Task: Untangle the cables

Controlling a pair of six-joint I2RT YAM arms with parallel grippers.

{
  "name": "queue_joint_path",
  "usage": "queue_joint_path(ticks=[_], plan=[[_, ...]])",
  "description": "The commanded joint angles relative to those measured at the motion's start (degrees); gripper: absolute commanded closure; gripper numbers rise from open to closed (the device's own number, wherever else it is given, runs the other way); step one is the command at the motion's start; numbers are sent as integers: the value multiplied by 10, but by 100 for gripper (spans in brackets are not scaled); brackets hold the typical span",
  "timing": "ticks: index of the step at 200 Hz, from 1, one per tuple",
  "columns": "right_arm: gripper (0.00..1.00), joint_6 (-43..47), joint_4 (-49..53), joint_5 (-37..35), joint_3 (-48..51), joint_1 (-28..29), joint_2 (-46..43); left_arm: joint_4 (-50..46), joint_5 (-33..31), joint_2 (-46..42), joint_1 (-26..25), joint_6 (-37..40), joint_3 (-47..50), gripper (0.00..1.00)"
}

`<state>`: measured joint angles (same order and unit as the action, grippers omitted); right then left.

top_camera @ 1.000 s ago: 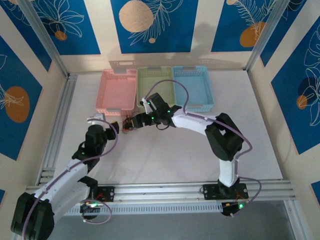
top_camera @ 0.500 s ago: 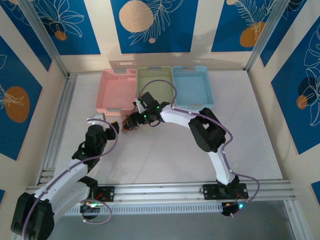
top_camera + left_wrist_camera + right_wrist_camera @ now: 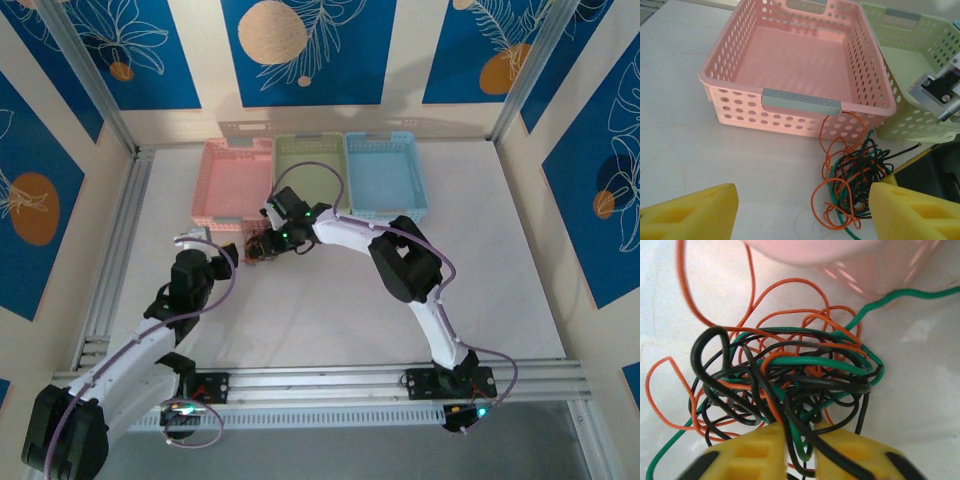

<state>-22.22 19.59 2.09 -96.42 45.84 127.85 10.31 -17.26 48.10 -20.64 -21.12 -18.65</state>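
You have the cables in one loose knot on the desk, just in front of the pink basket at the end of its front wall. One orange loop climbs against that wall beneath the grey handle. Orange, green and black strands cross each other many times in the middle, while a few orange loops lie free on the side away from the basket.

Your right claw is pinched almost closed at the edge of the knot, with black and green strands running between its fingers. Your left claw hangs wide and empty, further out from the basket's front wall than the knot.

Expect these wires to be very light, limp and a little springy, so a pull on any one will probably drag the whole bundle across the desk rather than free it. The thin insulation looks smooth and may slip through a loose pinch. You would likely do best to pin the knot with one claw and take a single outer orange loop or a trailing green end with the other, drawing it slowly away from the basket
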Motion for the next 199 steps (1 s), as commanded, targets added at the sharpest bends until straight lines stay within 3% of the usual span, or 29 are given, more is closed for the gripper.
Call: queue_joint_path(ticks=[1, 39, 89, 135, 163, 199], plan=[[97, 15, 11, 10, -5, 5, -8, 10, -11, -2, 4, -10, 2, 30], [100, 45, -38, 14, 92, 6, -96, 10, -10, 0, 4, -9, 1, 30], [100, 175, -63, 38, 242, 2, -237, 9, -7, -2, 4, -9, 2, 30], [100, 176, -166, 50, 372, -57, -319, 10, 12, -3, 4, -4, 1, 30], [100, 161, -189, 37, 391, -65, -331, 11, 79, 17, 4, 13, -19, 29], [100, 149, -213, 32, 414, -65, -350, 85, 269, 82, 4, 9, -58, 28]])
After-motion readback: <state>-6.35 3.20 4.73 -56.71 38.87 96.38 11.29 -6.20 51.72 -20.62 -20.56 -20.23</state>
